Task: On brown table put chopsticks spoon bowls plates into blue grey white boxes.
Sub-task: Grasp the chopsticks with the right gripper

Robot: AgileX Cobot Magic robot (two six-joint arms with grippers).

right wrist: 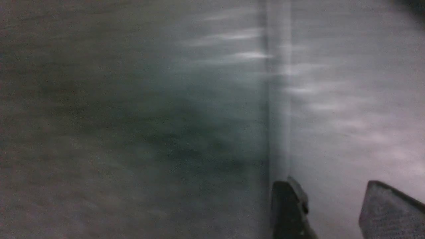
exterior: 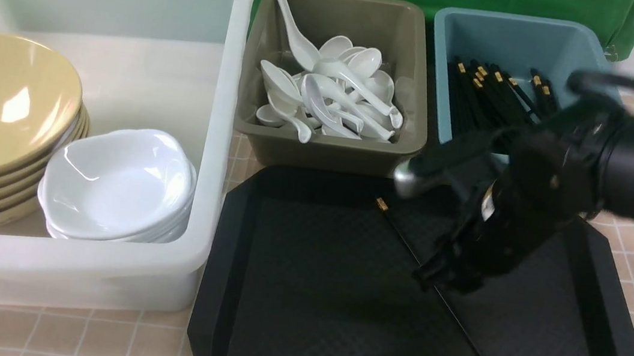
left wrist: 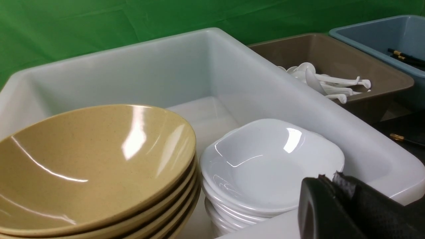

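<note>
- Black, thin and long, the gold-banded chopstick point(exterior: 459, 325) lies slantwise on the black textured tray point(exterior: 308, 298), banded end near the tray's far edge, plain tip aimed towards the near right corner!
- Over the middle of it comes the right gripper point(right wrist: 332, 186), blurred in the front view; its fingers are spread, with nothing visible between them.
- Away by the big translucent white plastic box point(left wrist: 212, 38), the left gripper point(left wrist: 329, 176) has its fingertips pressed together, and no piece shows in them.
- How will this one handle? Light, I'd say, and stiff along its length, so it should lift as one straight piece.
- Slippery, though! That slim, smooth shaft could roll or swivel if just one finger nudges it.
- Best hold, in my judgement: square across the shaft, around the middle, where the weight should balance; grab it near an end and the other may dip.
- Fragile? Not very, but a hard push down against the tray could bend or snap something so slender, so a low, gentle closing looks wise.
- And the goal, surely, is the teal-blue plastic box point(exterior: 444, 76) beyond the tray's far edge, where more black chopsticks point(exterior: 487, 96) already lie!
</note>
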